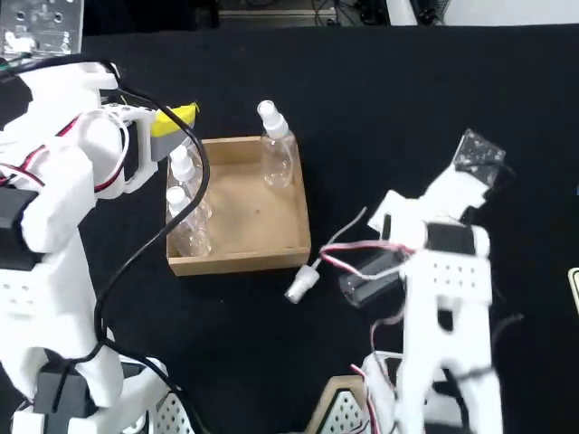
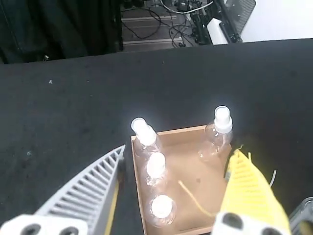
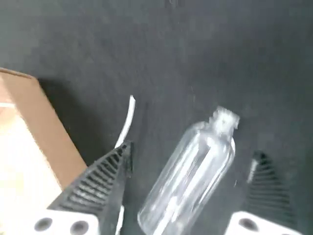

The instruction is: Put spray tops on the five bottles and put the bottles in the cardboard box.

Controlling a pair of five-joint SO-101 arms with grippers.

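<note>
Black matte tabletop (image 1: 407, 108): the last uncapped bottle (image 3: 178, 193) lies on its side between the spread, ribbed fingers of the right gripper (image 3: 191, 152).
Its long axis runs diagonally out from that wrist, threaded neck farthest; clear, smooth, round plastic, likely to roll. The white spray top (image 1: 302, 284) with its thin tube lies just beside a corner of the cardboard box (image 1: 240, 262). The left gripper (image 2: 178, 152), also spread, hangs over four capped bottles (image 2: 221, 122) in the box.

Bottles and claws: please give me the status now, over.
Left claw open above cardboard box; four capped bottles inside. Right claw open astride fifth bottle, lying uncapped. Spray top loose beside box.
</note>
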